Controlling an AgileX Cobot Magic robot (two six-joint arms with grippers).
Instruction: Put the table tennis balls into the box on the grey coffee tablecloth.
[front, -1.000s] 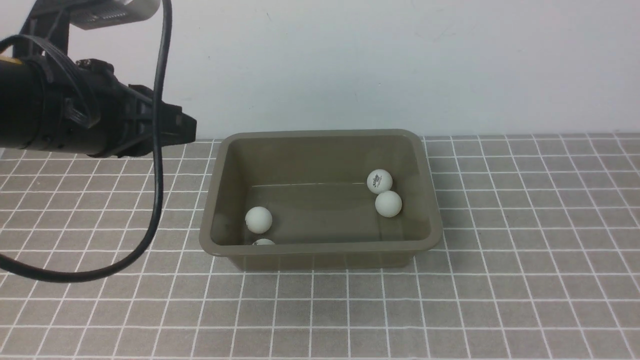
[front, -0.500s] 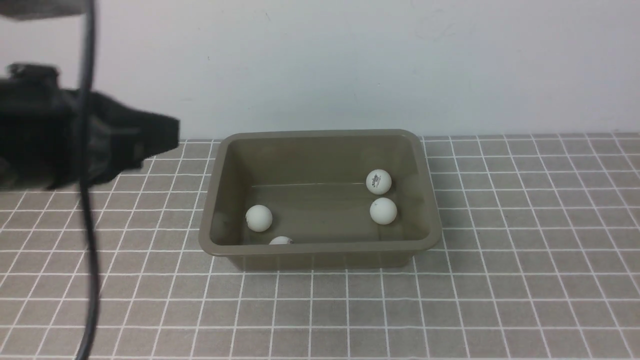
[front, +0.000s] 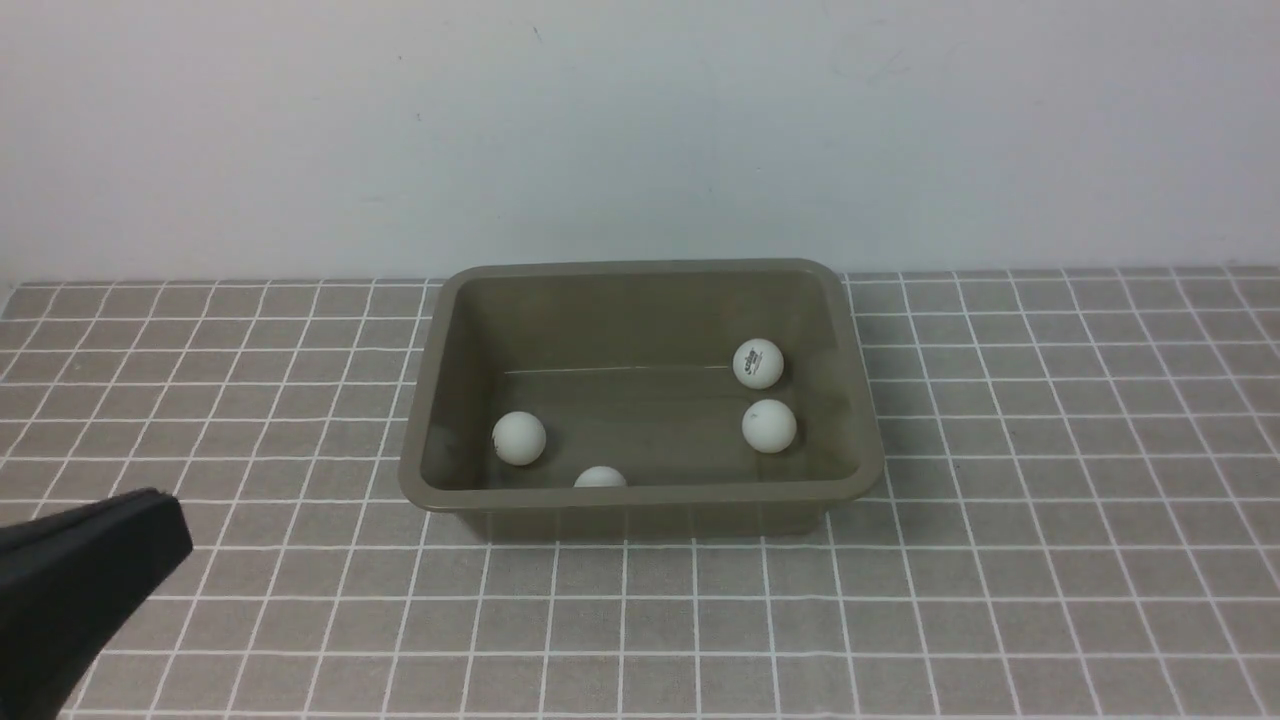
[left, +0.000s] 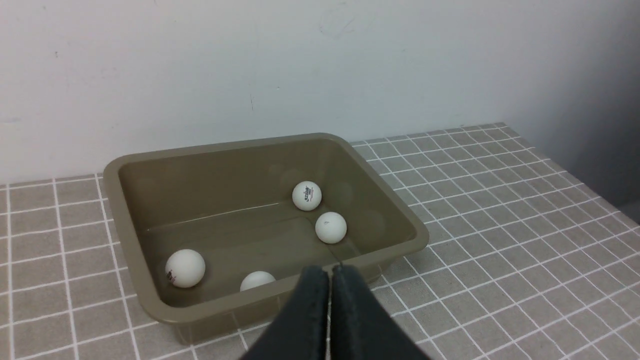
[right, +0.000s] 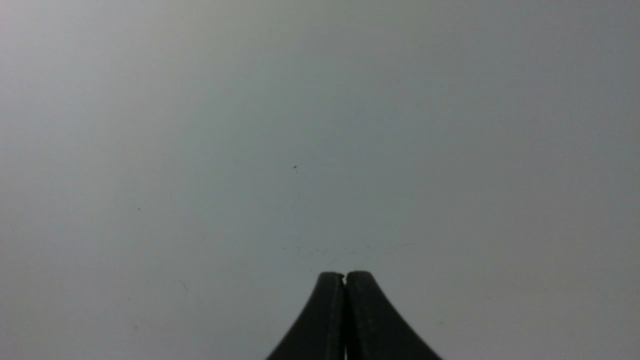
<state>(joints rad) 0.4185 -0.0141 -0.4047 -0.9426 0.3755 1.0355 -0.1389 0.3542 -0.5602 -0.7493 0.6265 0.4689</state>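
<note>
**Left gripper.** We found the left gripper (left: 330, 271) fully closed, its two dark fingers (left: 310, 310) pressed together along their length, with nothing between them. In the front view only its dark tip showed, at the lower left, nearer the robot than the box (front: 640, 498) and well apart from it.

**Right gripper.** We found the right gripper (right: 345, 275) closed in the same way and empty. Its wrist view showed only a plain pale surface beyond the tips.

**Box.** The olive-brown box stood open on the grey coffee tablecloth (front: 1000, 560), with its far rim close to the white wall (front: 640, 130).

**Table tennis balls.** All four table tennis balls (left: 330, 227) lay on the floor of the box.
- The logo-marked ball (front: 758, 363) sat in the far right corner, against the back wall.
- The second ball (front: 769, 426) lay just in front of it, near but apart.
- The third ball (front: 519, 438) lay at the left side, close to the left wall.
- The fourth ball (front: 600, 477) lay against the near wall, left of centre; in the front view the rim hid its lower half.
</note>
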